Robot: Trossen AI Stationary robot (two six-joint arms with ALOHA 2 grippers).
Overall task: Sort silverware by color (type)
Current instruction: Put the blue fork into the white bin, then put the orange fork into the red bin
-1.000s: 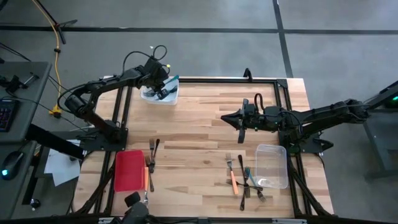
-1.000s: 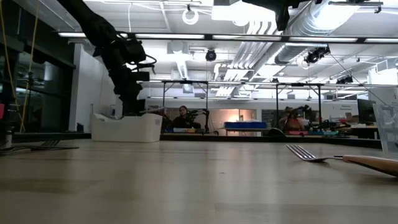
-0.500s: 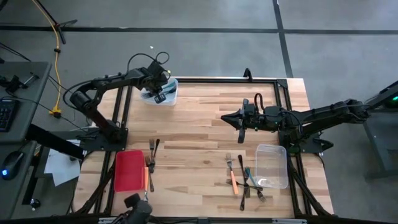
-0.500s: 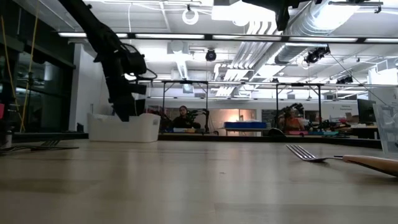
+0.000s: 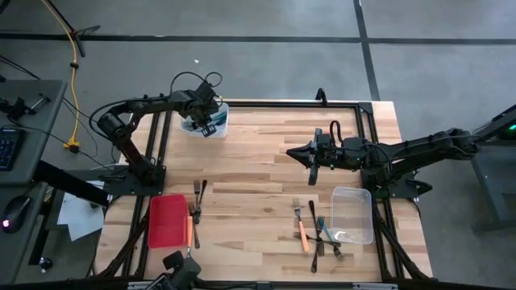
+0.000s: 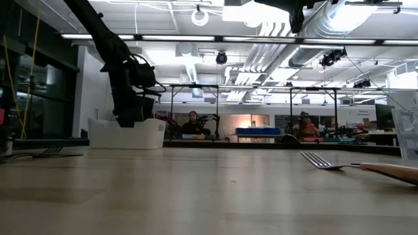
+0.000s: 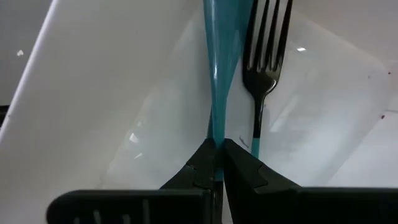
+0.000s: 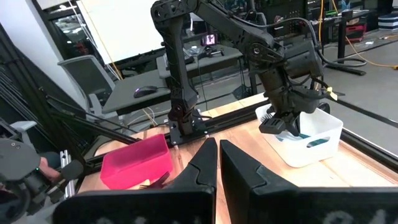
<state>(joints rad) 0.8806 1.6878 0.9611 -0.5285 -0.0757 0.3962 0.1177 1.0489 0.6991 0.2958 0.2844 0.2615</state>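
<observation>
With your left pincer pinching the teal utensil inside the white tub, part the fingers fully before lifting clear, while your right pincer waits pressed together over the bench.

The grey concrete floor is crossed by dark lines — one long, one running away from the light wooden tabletop in its black metal frame. A yellow cable trails over the floor beside a dark side desk. Level across the table, long ceiling strip lights and silver ducts hang over distant workbenches — a seated person shows there. A grey office chair stands behind.
</observation>
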